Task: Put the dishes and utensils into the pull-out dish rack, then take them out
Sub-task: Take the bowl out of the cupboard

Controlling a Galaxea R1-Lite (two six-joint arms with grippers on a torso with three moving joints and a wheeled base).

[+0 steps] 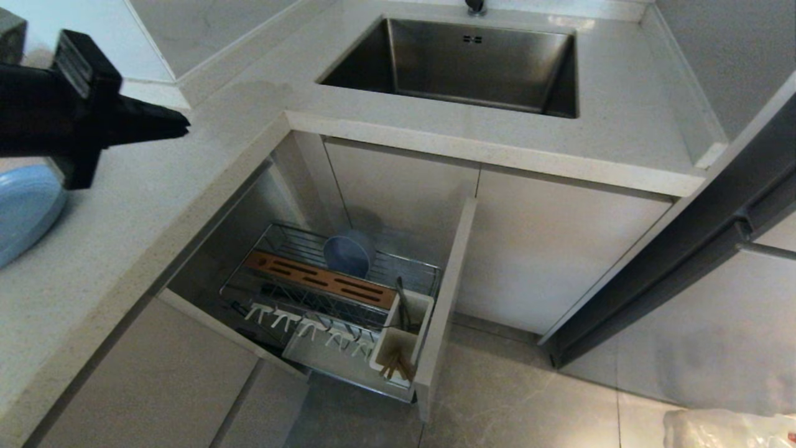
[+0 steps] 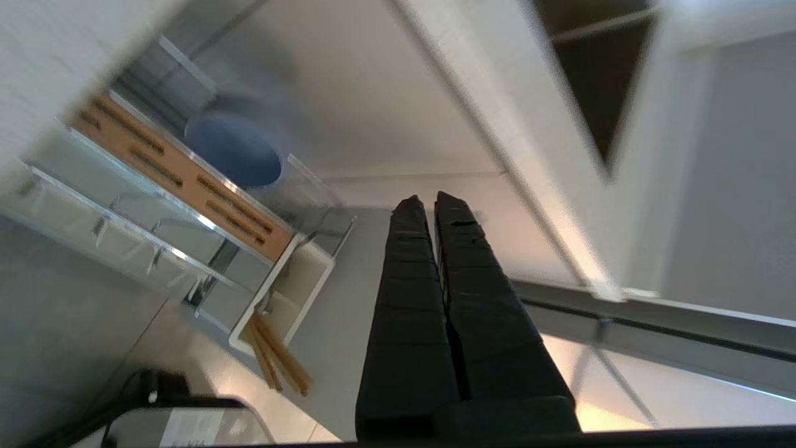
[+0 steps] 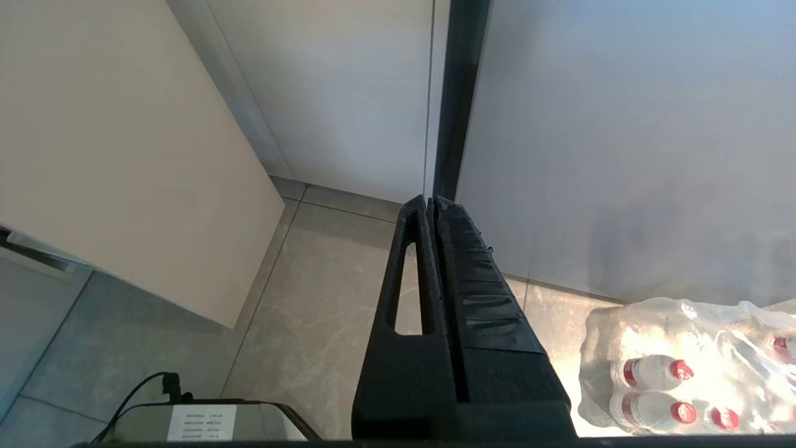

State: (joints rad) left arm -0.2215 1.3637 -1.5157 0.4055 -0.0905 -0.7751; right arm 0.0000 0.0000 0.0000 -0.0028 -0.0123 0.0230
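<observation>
Left gripper (image 1: 180, 126) closed and empty above the counter; plate (image 1: 22, 208) not yet racked.

The plate lies on the counter just beside the gripper; bowl (image 1: 348, 254) and chopsticks (image 1: 398, 367) already sit in the pull-out dish rack (image 1: 249, 274). Judged rigid, smooth, breakable: grip the rim. Right gripper (image 3: 430, 200) parked, closed.

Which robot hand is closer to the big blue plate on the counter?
Left. The left gripper hovers just above the blue plate. The right gripper hangs low by the floor, away from it.
</observation>
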